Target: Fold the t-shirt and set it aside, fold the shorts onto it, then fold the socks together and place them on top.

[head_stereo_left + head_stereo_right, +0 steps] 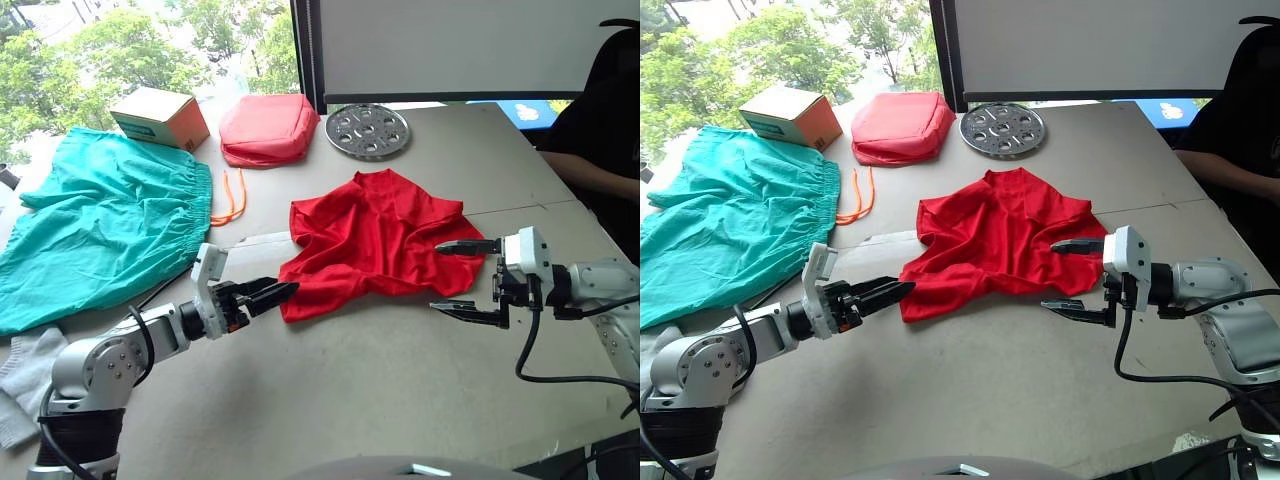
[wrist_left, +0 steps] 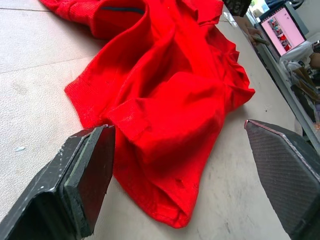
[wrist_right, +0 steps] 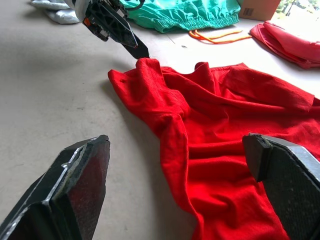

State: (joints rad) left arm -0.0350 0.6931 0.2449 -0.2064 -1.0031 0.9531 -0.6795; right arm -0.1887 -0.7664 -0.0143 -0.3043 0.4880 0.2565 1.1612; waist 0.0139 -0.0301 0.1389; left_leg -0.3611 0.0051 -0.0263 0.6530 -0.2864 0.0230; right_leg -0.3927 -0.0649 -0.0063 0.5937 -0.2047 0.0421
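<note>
Left gripper (image 1: pixel 283 292) sits low over the table (image 1: pixel 380 400), fingers parted in the wrist view and holding nothing; tips just beside the near-left corner of the t-shirt (image 1: pixel 375 240). Right gripper (image 1: pixel 462 280) is wide open, also empty, one finger over the shirt's right edge and the other at its near-right hem.

The shirt lies crumpled mid-table, bare tabletop all along its near side and to the right. Shorts (image 1: pixel 95 230) spread flat at far left, well apart from the shirt, orange drawstring (image 1: pixel 230 198) trailing between them. Socks (image 1: pixel 22 375) at the near-left table edge, beside the left arm.

Back edge: cardboard box (image 1: pixel 160 117), salmon pouch (image 1: pixel 268 128), round metal tray (image 1: pixel 368 130). A person's arm (image 1: pixel 600 150) is at far right.

Left wrist view adds a lit screen (image 2: pixel 284 27) past the shirt (pink content, unreadable). Right wrist view shows the left gripper's tip touching the shirt's corner.
</note>
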